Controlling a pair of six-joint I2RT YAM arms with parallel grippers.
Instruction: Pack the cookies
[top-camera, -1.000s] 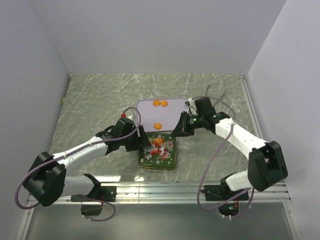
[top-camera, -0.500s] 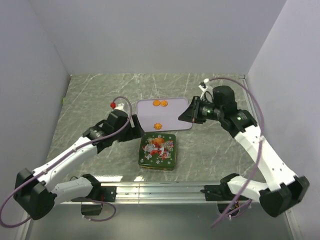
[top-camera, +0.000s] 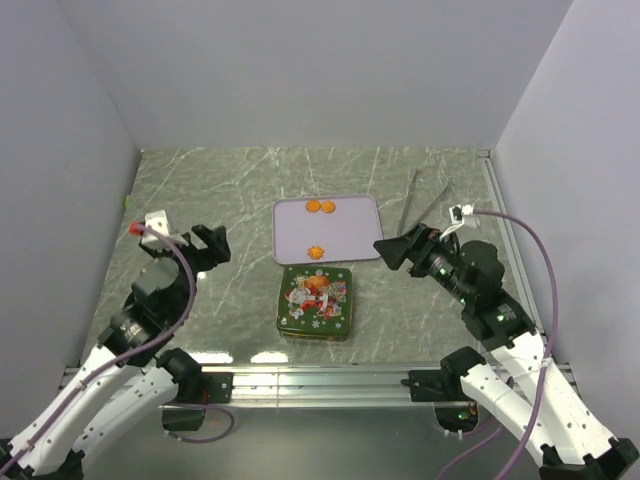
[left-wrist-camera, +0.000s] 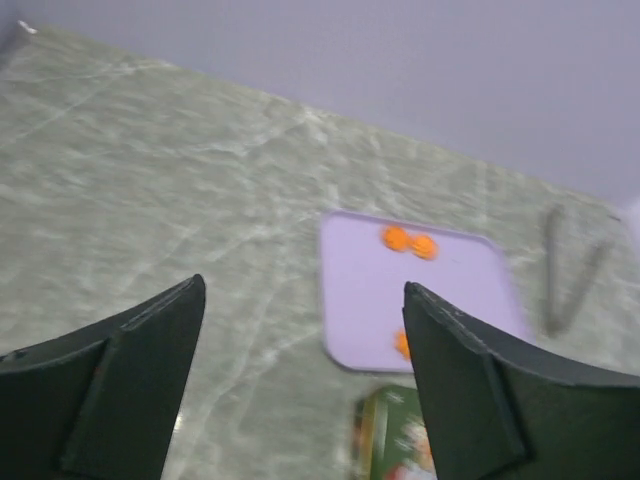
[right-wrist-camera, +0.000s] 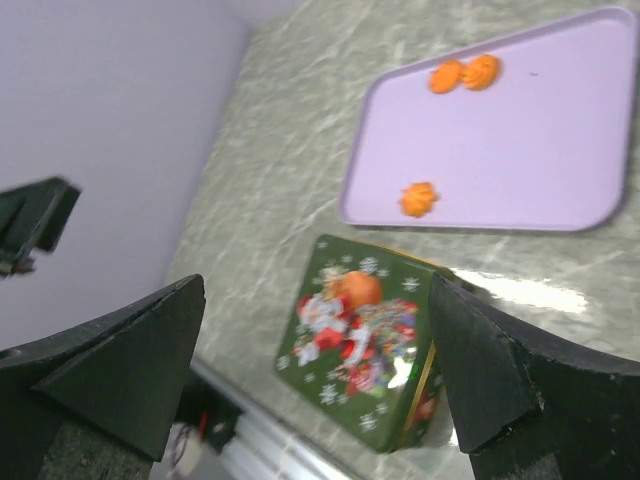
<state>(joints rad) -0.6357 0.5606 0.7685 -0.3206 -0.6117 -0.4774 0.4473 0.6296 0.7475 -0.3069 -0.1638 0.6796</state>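
The tin (top-camera: 315, 301) is closed, so its inside is hidden; the left wrist view cuts it off at the bottom edge. Three orange cookies (top-camera: 316, 251) lie on the purple tray (top-camera: 350, 235). Both claws stand wide apart and hold nothing. The left claw (top-camera: 203, 245) is well to the left of the cookies, and the right claw (top-camera: 388, 247) is near the tray's right corner.

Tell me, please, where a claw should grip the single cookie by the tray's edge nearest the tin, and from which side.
Probably by its two opposite edges, coming straight down from above. The cookie lies flat and alone, with bare tray all around it, while the tin standing close in front would hinder a low approach.
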